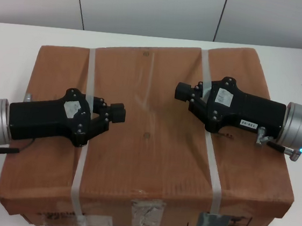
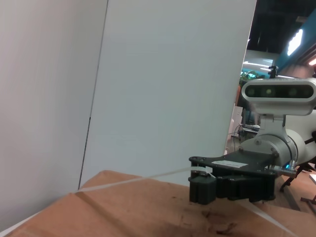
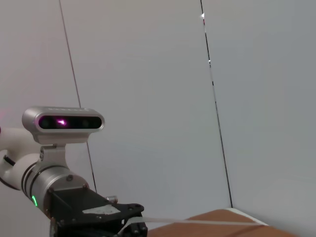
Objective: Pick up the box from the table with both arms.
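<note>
White table (image 1: pixel 18 37) carries the box (image 1: pixel 147 145), its near edge cut off. Left gripper (image 1: pixel 119 113) and right gripper (image 1: pixel 183 91) hold the box's straps, fingers together.

Legible text on one label.

One box (image 1: pixel 153 145), two straps (image 1: pixel 82 154), two grippers (image 1: pixel 119 113), one table (image 1: pixel 13 34)
</note>
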`<state>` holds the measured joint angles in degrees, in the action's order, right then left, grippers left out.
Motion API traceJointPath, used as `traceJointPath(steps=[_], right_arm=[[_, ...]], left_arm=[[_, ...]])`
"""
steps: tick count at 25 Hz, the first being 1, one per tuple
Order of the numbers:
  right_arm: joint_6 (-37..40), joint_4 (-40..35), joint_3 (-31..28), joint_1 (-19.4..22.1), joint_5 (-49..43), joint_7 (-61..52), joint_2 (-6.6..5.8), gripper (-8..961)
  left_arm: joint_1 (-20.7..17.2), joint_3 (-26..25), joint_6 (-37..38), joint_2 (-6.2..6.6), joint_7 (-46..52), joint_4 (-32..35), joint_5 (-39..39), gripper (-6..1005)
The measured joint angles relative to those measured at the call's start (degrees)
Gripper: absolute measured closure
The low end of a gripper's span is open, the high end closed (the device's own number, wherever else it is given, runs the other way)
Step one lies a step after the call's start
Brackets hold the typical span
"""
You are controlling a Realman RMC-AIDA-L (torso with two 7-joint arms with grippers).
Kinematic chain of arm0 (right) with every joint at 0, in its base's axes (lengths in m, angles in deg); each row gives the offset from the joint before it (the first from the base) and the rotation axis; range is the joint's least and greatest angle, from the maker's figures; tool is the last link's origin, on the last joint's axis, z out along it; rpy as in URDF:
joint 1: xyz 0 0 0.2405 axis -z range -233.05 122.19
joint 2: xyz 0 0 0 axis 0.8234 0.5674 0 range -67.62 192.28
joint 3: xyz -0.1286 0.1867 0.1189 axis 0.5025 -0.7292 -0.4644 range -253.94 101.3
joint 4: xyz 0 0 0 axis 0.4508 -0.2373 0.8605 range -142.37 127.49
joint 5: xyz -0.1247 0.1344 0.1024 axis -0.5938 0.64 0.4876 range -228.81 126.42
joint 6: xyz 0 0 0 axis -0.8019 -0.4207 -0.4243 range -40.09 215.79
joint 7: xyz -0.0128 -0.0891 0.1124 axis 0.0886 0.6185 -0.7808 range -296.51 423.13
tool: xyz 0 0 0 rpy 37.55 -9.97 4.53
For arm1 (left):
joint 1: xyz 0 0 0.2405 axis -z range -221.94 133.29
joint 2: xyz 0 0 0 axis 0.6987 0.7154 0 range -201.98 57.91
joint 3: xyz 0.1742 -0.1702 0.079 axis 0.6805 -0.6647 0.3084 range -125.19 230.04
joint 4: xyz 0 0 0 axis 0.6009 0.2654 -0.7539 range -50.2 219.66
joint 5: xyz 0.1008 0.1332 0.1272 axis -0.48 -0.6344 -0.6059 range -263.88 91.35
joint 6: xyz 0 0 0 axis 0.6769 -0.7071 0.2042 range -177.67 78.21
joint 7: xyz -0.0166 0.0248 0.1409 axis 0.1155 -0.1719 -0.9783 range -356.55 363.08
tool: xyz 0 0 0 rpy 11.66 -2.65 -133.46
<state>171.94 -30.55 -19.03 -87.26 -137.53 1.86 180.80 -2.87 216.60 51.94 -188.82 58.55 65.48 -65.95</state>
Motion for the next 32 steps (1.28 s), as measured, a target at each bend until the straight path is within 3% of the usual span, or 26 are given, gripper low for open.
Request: traceJointPath(steps=[32], right_arm=[[-0.68, 0.44, 0.2, 0.36, 0.04, 0.1, 0.0, 930]], left_arm=[[0.03, 0.0, -0.53, -0.19, -0.44, 0.33, 0.17, 930]])
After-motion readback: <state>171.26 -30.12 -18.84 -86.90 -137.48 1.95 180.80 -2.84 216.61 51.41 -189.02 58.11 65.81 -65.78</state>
